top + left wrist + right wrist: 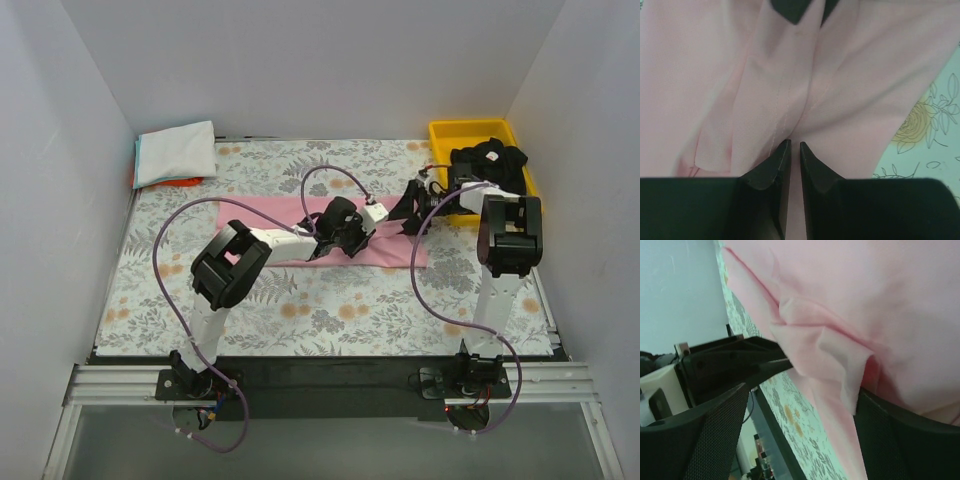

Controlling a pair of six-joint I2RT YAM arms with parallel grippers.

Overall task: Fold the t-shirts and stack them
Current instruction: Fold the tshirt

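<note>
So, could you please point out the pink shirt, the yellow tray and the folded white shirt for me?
pink shirt (390,252): top view, bare cloth near its right end.
yellow tray (470,128): top view, its far wall.
folded white shirt (178,152): top view, middle of its upper face.

The table (320,375) wears a floral cloth (330,310) from edge to edge, grey leaves and orange blooms. Across its middle lies a pink t-shirt (260,212), spread in a long band from left to right, creased near its centre. In the far left corner sits a stack of folded shirts (178,152), white on top, a pale blue edge showing at its left side, orange peeping out beneath. In the far right corner a yellow tray (470,128) rests on the cloth, well apart from the stack
</note>
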